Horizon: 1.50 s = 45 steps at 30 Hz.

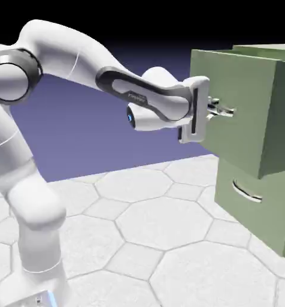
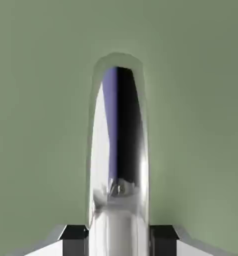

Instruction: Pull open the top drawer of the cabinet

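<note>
Exterior view: the top drawer [image 1: 235, 114] is at the right, its sage-green front turned toward the left and the near side, and it juts out from the cabinet [image 1: 282, 47] past the lower drawer front [image 1: 255, 213], so it stands partly open. The drawer front is upright, and its wide face runs from the far left to the near right. Its silver handle [image 1: 229, 111] follows that same line, roughly level, partly hidden by the fingers. Below, the lower handle [image 1: 247, 192] is a slim curved bar lying along its own front in the same direction, well apart from the robot. Pale floor [image 1: 163, 219] with a pattern of large many-sided tiles spreads between the robot and the cabinet, and a blue-violet backdrop [image 1: 109, 144] rises on the far side. The white arm [image 1: 73, 51] climbs at the left and reaches across to the right, its hand just beside the drawer front. Nothing visible stands between that hand and the handle. The gripper [image 1: 219, 109] is at the handle, fingers pointing right toward the drawer. Hand view: the handle runs lengthwise away from the fingers, a rounded, mirror-bright bar against plain green. Dark fingertips [image 2: 163, 242] sit to its left and right, pressed close against both sides, so the gripper is narrowed onto the bar and holds it.
</note>
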Each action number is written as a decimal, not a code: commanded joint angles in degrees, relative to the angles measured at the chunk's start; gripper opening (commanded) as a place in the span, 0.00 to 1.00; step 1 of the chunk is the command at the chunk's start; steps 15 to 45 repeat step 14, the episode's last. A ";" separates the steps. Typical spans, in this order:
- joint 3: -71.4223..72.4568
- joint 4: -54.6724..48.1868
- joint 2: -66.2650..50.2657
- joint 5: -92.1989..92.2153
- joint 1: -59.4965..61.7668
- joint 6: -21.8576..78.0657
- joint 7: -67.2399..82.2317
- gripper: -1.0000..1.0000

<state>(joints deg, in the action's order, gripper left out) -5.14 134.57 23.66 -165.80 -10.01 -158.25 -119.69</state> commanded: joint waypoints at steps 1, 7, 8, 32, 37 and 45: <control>0.42 1.81 2.08 0.45 0.39 -0.21 0.44 0.00; 2.72 7.11 8.70 1.23 2.65 -1.52 0.56 0.00; 4.71 7.06 8.74 0.29 4.73 -1.87 -1.41 0.00; 6.85 11.50 15.31 0.60 6.87 -4.18 -2.27 1.00; 6.85 11.50 15.31 0.60 6.87 -4.18 -2.27 1.00; 6.85 11.50 15.31 0.60 6.87 -4.18 -2.27 1.00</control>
